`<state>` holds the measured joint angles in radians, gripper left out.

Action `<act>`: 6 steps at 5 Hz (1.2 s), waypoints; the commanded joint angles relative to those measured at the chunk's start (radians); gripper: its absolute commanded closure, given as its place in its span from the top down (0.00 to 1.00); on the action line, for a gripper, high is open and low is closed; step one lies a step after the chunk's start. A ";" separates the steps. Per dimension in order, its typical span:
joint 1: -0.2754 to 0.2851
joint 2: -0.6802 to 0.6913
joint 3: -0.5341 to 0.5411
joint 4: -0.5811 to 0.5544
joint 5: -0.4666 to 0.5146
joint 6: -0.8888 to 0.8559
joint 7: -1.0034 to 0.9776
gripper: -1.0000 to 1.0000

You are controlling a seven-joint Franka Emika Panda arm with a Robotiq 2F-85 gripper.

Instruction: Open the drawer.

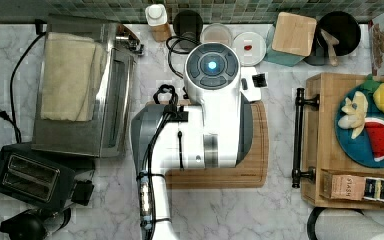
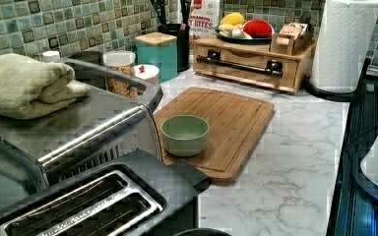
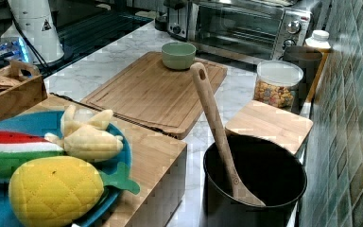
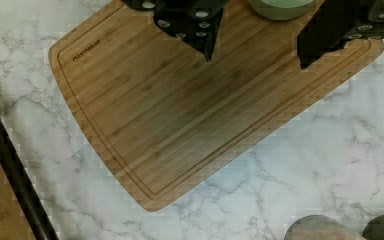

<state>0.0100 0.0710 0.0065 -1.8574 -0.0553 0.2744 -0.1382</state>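
Hanging over the cutting board, the gripper has its two black fingers spread well apart with nothing between them, wood grain showing in the gap. In the top view the white arm covers most of that board, and a small green bowl sits on the board's end nearest the toaster oven.

Off to the top view's right stands the drawer, pushed in flush with its light-wood cabinet, its long black bar handle facing the board across a strip of marble counter. The gripper is well apart from that handle; in the wrist view the bar runs along the picture's edge.

On top of the cabinet rests a blue plate of plush fruit, with what looks like a box of tea bags beside it. A folded towel lies on the toaster oven, and a black toaster stands next to it.
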 commanded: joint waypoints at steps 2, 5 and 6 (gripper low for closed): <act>-0.012 -0.113 -0.005 -0.227 -0.037 0.156 -0.198 1.00; -0.088 -0.211 -0.090 -0.398 -0.290 0.343 -0.430 1.00; -0.167 -0.196 -0.095 -0.414 -0.297 0.443 -0.543 1.00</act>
<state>-0.0775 -0.0839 -0.0338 -2.3086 -0.3257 0.6875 -0.5703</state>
